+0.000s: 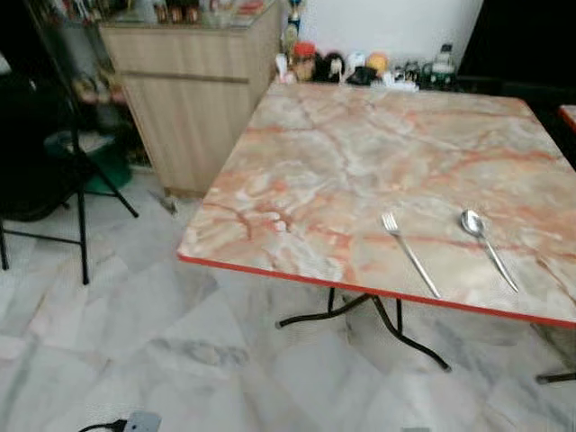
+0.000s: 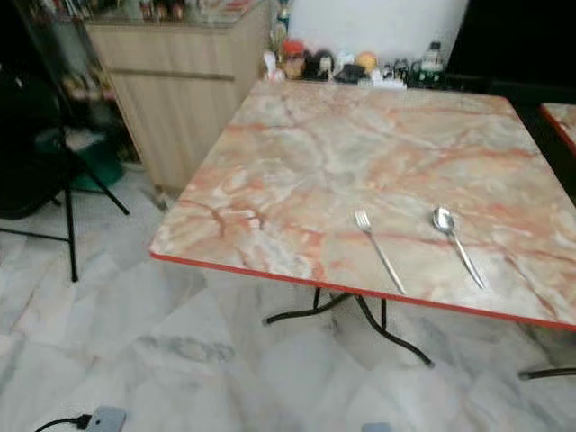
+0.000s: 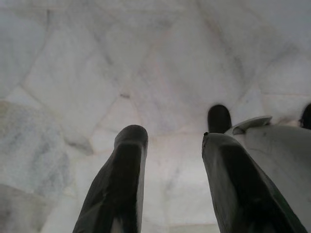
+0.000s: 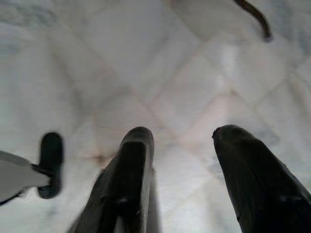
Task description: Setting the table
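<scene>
Fork [image 1: 410, 253]: silver, slim, lying flat near the table's front edge, tines away from the robot, handle slanting toward it and rightward.
Spoon [image 1: 487, 247]: silver, just right of the fork, roughly parallel, bowl away.
Table [image 1: 315, 162]: marbled pink top, red rim.
Left gripper [image 3: 170, 187]: fingers parted, empty, over pale floor tiles [image 3: 97, 73].
Right gripper [image 4: 182, 182]: fingers parted, empty.

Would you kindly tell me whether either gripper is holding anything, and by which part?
Nothing is held: the left gripper and right gripper hang open above the floor, with bare floor between their fingers.
</scene>
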`<state>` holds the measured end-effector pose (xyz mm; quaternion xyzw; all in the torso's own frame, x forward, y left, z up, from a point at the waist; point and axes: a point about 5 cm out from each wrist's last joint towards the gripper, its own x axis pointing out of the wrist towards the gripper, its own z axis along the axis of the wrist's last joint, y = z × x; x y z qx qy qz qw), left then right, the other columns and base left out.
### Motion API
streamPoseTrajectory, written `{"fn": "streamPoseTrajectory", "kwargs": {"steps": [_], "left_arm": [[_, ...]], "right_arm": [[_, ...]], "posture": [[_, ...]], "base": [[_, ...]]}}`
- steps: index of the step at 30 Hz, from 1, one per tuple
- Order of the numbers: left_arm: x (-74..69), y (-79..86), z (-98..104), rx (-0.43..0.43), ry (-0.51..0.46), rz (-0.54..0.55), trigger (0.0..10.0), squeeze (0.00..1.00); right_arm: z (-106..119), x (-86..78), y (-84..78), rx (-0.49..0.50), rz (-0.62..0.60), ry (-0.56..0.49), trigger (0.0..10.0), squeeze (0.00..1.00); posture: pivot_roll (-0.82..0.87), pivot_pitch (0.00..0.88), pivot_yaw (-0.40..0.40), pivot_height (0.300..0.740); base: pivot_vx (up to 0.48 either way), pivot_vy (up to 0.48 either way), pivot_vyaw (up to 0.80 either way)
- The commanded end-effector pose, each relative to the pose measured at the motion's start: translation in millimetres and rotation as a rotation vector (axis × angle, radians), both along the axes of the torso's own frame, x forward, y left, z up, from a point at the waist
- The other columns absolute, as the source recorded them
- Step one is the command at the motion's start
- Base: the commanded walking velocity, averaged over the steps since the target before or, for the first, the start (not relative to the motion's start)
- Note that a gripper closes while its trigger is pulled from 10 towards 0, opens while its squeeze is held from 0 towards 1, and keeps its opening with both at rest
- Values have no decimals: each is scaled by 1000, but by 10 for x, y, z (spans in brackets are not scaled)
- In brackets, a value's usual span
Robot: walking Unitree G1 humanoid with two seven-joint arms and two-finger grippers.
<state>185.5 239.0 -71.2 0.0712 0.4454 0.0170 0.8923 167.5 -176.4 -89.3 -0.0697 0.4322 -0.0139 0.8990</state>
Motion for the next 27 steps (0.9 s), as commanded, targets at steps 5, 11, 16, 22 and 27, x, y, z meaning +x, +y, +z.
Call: {"fn": "streamPoseTrajectory", "kwargs": {"steps": [5,11,16,22,27], "left_arm": [[-52,-51,-39,-6,23,-37,10000,0],[-54,-66,-44,-10,22,-42,10000,0],[-61,-55,-44,-7,23,-37,10000,0],[-58,-47,-40,-4,17,-30,10000,0],[-35,-61,-30,-8,5,-38,10000,0]], "right_arm": [[-15,-47,-59,-14,-7,16,10000,0],[-15,-47,-52,-13,-6,14,10000,0],[-29,-85,-82,-15,-10,27,10000,0],[-35,-103,-99,-15,-13,32,10000,0],[-36,-110,-110,-16,-18,33,10000,0]], "posture": [[27,103,34,740],[27,103,34,740],[27,103,33,740],[26,106,32,740],[22,108,31,740]], "base": [[176,0,0],[372,0,0],[389,0,0],[219,0,0],[0,0,0]]}}
